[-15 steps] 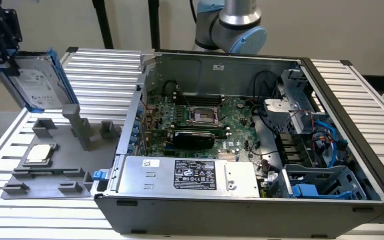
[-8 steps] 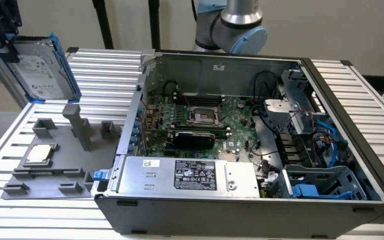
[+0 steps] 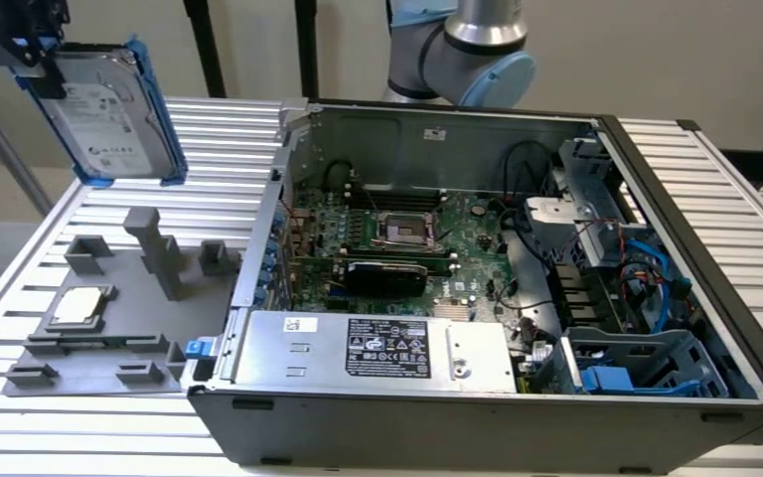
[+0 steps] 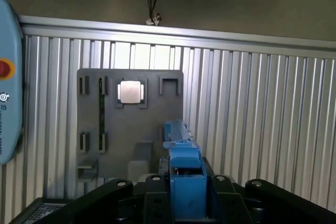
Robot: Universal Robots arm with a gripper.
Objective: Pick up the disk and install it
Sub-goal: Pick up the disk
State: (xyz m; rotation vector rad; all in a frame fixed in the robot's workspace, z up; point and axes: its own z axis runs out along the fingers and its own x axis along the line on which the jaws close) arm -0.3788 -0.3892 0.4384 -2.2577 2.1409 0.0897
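the disk (image 3: 110, 104) hangs clamped in my gripper (image 3: 35, 62), high over the grey fixture tray (image 3: 130, 308), well apart from the open computer case (image 3: 488, 427). pickup done, i'd say; not yet installed.

The black two-fingered gripper (image 3: 31, 50) is seen at ten o'clock in the exterior view, its jaws clamped on the silver-grey hard disk in a blue plastic carrier (image 3: 110, 109). The grey, blue-capped arm joint (image 3: 481, 50) is seen at twelve o'clock.
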